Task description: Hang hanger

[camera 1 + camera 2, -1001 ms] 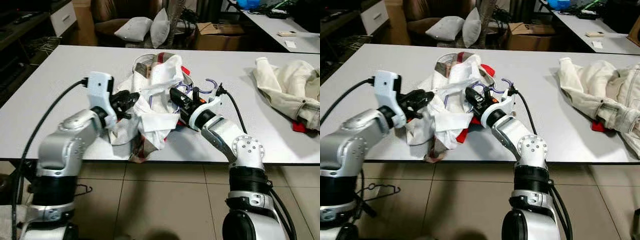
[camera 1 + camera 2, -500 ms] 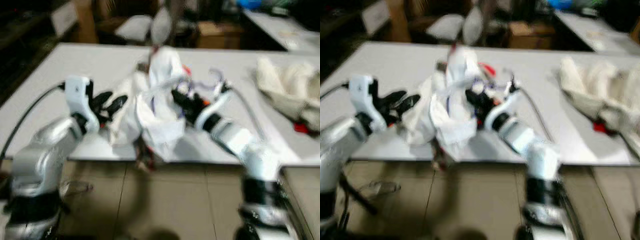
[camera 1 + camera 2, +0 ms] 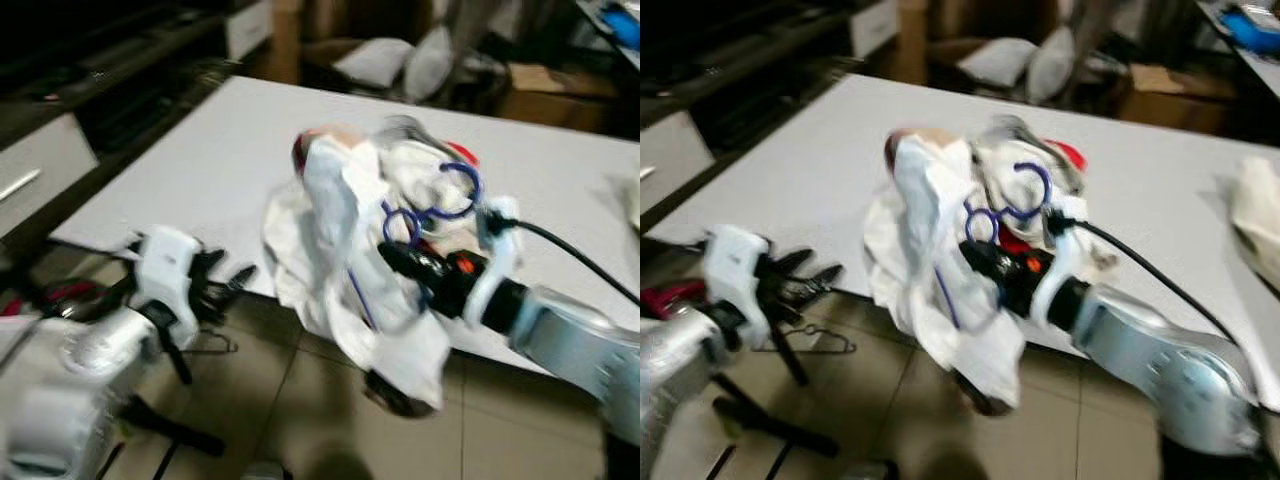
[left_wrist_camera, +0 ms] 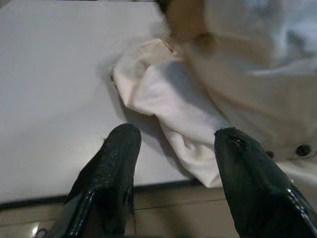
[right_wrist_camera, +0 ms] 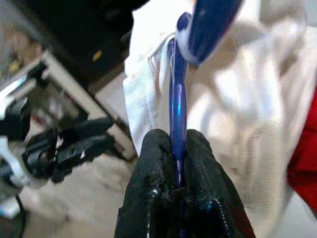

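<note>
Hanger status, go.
Right tool shut on blue hanger. White garment draped on it, over table edge. Left tool open, empty.

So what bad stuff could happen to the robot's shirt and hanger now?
Two things might go wrong. The right hand pinches only the thin blue hanger, so it could twist or slip out. The white shirt droops loosely past the table edge toward the floor, so it might slide off the hanger or drag. The left hand is open and holds nothing, so nothing else steadies the cloth.
</note>
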Motion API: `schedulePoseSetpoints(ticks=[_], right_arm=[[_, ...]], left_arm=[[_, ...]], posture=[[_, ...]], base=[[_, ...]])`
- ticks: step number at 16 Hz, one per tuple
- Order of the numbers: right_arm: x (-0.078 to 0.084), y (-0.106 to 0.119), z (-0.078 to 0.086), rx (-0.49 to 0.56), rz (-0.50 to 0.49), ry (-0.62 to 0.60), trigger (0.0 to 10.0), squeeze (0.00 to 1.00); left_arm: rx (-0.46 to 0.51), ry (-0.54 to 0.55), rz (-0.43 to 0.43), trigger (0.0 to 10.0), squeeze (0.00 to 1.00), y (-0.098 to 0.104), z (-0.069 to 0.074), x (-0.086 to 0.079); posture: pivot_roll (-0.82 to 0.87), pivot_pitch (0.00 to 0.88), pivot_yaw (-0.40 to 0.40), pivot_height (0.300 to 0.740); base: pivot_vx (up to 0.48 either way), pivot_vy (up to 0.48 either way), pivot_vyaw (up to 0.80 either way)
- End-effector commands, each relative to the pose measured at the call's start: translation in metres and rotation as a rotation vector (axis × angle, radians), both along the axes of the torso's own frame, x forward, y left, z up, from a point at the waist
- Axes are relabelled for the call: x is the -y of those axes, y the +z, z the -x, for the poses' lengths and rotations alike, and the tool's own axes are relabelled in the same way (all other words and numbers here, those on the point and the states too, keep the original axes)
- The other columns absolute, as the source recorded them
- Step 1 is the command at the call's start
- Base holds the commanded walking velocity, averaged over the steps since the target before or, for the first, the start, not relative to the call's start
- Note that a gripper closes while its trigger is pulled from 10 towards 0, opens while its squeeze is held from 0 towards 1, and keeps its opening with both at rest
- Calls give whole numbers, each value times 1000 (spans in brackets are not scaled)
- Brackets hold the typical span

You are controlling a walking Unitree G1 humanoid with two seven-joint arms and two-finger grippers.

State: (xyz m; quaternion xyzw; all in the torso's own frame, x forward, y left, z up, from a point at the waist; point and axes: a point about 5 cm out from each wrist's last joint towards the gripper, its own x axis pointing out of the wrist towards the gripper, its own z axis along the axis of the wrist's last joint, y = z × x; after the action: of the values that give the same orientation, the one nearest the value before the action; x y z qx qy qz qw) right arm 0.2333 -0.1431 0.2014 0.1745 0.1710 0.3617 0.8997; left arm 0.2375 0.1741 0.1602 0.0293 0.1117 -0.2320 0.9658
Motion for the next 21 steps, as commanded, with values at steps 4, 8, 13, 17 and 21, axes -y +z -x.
schedulePoseSetpoints(ticks=[4,8,13,17,21], right_arm=[[4,-5,18,-5,94,70,10000,0],[4,-18,29,-62,190,128,10000,0],[7,-28,25,-101,260,117,10000,0],[5,-29,27,-78,240,102,10000,0],[3,-35,33,-111,230,108,10000,0]], left_arm=[[-4,15,10,10000,0,-9,8,13],[5,33,-22,10000,0,-11,17,19],[13,48,-10,10000,0,-8,20,22],[4,50,5,10000,0,-6,22,25],[-14,26,1,10000,0,-7,22,26]], posture=[[27,0,-3,740],[50,0,-44,740],[52,12,-63,740],[50,26,-55,740],[54,27,-39,740]], base=[[0,0,800],[0,0,800],[0,0,800],[0,0,800],[0,0,800]])
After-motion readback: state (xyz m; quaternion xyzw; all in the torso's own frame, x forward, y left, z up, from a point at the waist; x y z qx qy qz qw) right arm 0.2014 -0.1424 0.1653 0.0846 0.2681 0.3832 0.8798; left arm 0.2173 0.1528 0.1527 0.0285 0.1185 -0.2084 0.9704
